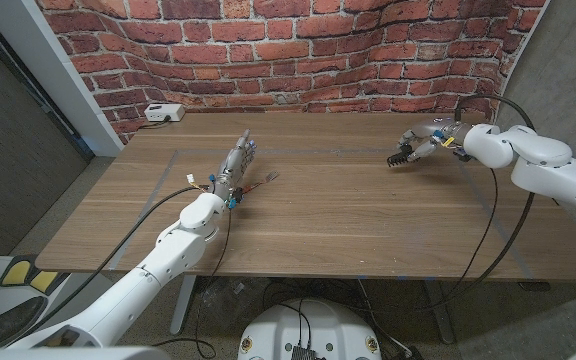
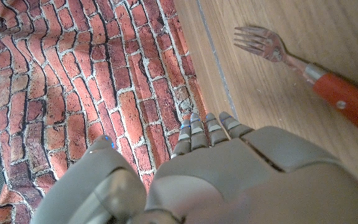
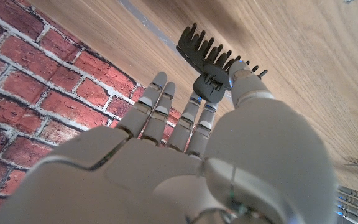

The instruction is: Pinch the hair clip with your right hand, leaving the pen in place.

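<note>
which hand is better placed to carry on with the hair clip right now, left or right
Right. The right hand already pinches the hair clip above the table. The left hand stands far across, beside a fork.

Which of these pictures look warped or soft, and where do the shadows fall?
Head view: the brick wall bows like a fisheye and the right hand is slightly smeared. Left wrist view: the left hand is soft up close, the fork sharper. Right wrist view: the hair clip is crisp, with a broad shadow on the table beyond it.
</note>
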Robot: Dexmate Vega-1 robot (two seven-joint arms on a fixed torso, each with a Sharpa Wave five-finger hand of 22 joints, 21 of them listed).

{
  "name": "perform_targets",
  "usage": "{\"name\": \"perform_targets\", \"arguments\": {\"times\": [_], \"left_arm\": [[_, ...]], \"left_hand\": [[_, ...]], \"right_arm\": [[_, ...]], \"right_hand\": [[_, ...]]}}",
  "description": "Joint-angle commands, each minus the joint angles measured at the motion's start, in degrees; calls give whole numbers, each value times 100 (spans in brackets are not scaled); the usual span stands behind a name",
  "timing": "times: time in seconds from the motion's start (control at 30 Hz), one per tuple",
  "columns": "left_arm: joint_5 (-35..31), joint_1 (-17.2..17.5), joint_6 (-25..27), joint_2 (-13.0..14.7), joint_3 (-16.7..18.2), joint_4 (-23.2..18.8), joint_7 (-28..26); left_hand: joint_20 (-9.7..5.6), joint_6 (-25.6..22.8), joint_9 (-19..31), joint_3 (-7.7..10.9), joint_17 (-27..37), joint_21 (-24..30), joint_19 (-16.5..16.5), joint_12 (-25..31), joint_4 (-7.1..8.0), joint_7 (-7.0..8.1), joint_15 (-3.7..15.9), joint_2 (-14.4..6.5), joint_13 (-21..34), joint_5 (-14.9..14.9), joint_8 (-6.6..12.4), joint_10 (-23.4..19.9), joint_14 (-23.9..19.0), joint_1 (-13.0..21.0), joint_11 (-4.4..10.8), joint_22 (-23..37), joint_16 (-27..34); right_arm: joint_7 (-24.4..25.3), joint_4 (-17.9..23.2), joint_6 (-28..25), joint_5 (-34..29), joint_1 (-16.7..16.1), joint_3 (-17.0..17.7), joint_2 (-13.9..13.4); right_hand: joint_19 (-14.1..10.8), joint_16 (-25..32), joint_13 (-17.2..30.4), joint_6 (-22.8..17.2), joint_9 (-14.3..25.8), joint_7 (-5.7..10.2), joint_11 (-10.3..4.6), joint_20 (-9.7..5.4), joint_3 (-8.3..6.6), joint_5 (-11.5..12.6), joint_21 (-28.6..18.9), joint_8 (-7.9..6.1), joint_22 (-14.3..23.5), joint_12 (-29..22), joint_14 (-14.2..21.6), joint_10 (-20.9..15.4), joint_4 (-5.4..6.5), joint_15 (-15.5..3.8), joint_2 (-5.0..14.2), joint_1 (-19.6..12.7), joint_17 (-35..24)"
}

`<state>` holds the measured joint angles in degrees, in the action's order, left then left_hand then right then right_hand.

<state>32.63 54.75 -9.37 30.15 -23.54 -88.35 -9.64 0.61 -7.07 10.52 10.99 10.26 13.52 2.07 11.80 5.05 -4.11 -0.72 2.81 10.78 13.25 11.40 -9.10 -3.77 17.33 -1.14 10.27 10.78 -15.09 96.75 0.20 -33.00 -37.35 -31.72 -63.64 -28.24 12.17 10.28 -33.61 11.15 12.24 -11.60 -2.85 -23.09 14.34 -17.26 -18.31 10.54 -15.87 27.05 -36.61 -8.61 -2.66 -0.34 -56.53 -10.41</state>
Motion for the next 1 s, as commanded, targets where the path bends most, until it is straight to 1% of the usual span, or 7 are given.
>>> {"name": "perform_targets", "arguments": {"times": [0.03, 0.23, 0.43, 0.67, 0.7, 0.9, 1.0], "left_arm": [[27, -74, -66, -54, -21, 153, 86], [28, -94, -59, -49, -30, 174, 112], [10, -104, -31, -4, -22, 113, 116], [15, -91, -8, 40, -7, 50, 125], [15, -84, -8, 47, -4, 39, 126], [18, -32, -9, 89, 23, -41, 109], [13, 2, -27, 109, 38, -79, 97]], "left_hand": [[54, -45, 12, -20, 24, -6, 7, -5, 6, 34, -1, -41, 23, 0, -6, -9, 5, 3, 24, 11, -1], [53, -48, 12, -24, 24, -12, 6, -7, 6, 25, 2, -43, 23, -2, -6, -7, 4, 4, 13, 11, -1], [59, -46, 12, -31, 24, -21, 9, -7, 7, 28, 2, -46, 23, -3, -7, -7, 2, 5, 22, 12, 0], [59, -46, 13, -36, 24, -28, 10, -6, 7, 30, 2, -49, 23, -4, -8, -10, 6, 7, 5, 12, -1], [59, -47, 13, -38, 24, -30, 9, -7, 7, 27, 0, -50, 23, -5, -7, -8, 6, 7, 23, 12, -1], [61, -46, 13, -42, 24, -34, 8, -6, 7, 27, 4, -51, 23, -6, -8, -10, 6, 8, 19, 12, -1], [62, -48, 13, -45, 24, -38, 8, -6, 7, 26, 3, -52, 23, -6, -8, -11, 8, 8, 19, 13, -2]], "right_arm": [[132, 195, -64, 79, -159, 167, -57], [247, 194, -63, 143, -233, 220, -53], [400, 230, -48, 185, -326, 282, -78], [560, 287, -52, 242, -431, 360, -107], [592, 297, -53, 247, -450, 372, -111], [802, 336, -15, 252, -549, 439, -138], [878, 379, -21, 206, -582, 460, -155]], "right_hand": [[-61, 1, 11, -80, 15, 14, 6, -141, -32, -13, -17, -28, 30, -35, 96, -129, 52, -361, 87, 30, -12], [-130, 24, 10, -195, 15, 16, 8, -167, 1, -57, -40, -50, 36, -42, 209, -225, 62, -400, 123, 33, -23], [-193, 48, 10, -398, 15, 19, 11, -190, 48, -114, -60, -102, 42, -61, 339, -366, 80, -450, 167, 50, -34], [-255, 51, 9, -545, 13, 30, 9, -205, 89, -168, -82, -122, 51, -78, 490, -524, 126, -496, 205, 126, -29], [-255, 52, 9, -558, 13, 36, 8, -207, 91, -173, -81, -123, 51, -79, 510, -541, 129, -512, 210, 132, -28], [-349, 58, 7, -816, 10, 48, 18, -250, 120, -234, -117, -163, 63, -113, 768, -809, 166, -587, 281, 203, -13], [-404, 51, 6, -956, 8, 48, -1, -281, 130, -262, -140, -181, 71, -125, 912, -956, 177, -673, 315, 235, 1]]}}
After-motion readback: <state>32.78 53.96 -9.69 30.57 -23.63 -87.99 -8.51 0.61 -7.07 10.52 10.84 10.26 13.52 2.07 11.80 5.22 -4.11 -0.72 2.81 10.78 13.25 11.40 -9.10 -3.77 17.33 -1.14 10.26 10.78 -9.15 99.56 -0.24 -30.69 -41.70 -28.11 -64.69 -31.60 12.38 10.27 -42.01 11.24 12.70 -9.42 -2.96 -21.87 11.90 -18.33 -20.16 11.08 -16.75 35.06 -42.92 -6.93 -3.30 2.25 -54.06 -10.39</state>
